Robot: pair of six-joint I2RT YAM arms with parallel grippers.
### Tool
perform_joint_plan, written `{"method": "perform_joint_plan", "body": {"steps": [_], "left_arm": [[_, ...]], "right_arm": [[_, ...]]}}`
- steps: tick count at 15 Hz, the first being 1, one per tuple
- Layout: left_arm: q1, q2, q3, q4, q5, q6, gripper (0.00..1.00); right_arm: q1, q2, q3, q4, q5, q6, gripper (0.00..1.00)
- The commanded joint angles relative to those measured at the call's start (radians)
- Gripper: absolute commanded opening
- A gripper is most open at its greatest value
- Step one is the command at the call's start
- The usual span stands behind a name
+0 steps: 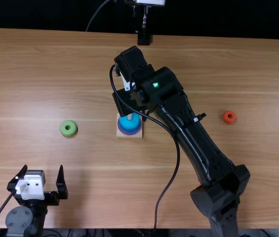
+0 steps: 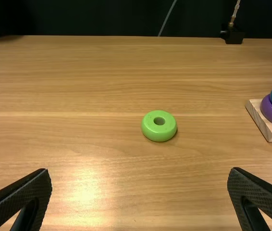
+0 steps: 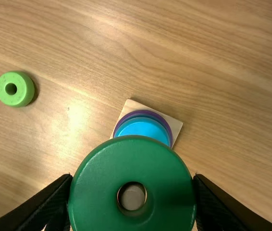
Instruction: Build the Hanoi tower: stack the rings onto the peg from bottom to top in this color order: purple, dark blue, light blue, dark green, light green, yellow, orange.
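The dark green ring (image 3: 132, 161) is gripped across its width by the right gripper (image 3: 133, 180), the nearer one, above the stack; the peg (image 3: 132, 198) shows through its hole, so the move looks mainly downward, onto the light blue ring (image 3: 143, 128). The left gripper (image 2: 140, 174) is well apart, spread and empty.

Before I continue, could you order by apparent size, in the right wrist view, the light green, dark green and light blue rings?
1. Dark green ring, nearest the camera
2. Light blue ring, partly hidden
3. Light green ring
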Motion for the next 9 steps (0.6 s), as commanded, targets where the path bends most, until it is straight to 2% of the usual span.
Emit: {"method": "perform_joint_plan", "body": {"steps": [1, 2, 3, 4, 5, 7, 9], "left_arm": [[0.006, -0.012, -0.105, -0.079, -0.005, 0.004, 1.00], [0.006, -0.012, -0.105, -0.079, -0.005, 0.004, 1.00], [0.006, -0.012, -0.105, -0.079, -0.005, 0.004, 1.00], [0.006, -0.012, -0.105, -0.079, -0.005, 0.004, 1.00], [0.006, -0.012, -0.105, -0.079, -0.005, 0.004, 1.00], [0.006, -0.012, -0.105, -0.079, -0.005, 0.004, 1.00], [0.006, -0.012, -0.105, -0.079, -0.005, 0.004, 1.00]], "right_arm": [[-0.002, 0.011, 0.015, -0.001, 0.007, 0.001, 0.18], [-0.002, 0.008, 0.014, -0.004, 0.007, -0.001, 0.41], [-0.002, 0.008, 0.012, -0.006, 0.007, -0.001, 0.57], [-0.002, 0.006, 0.012, -0.008, 0.007, 0.001, 0.61], [-0.002, 0.006, 0.012, -0.008, 0.007, 0.003, 0.71], [0.000, 0.005, 0.012, -0.008, 0.016, 0.004, 1.00], [0.001, 0.005, 0.011, -0.008, 0.018, 0.004, 1.00]]}}
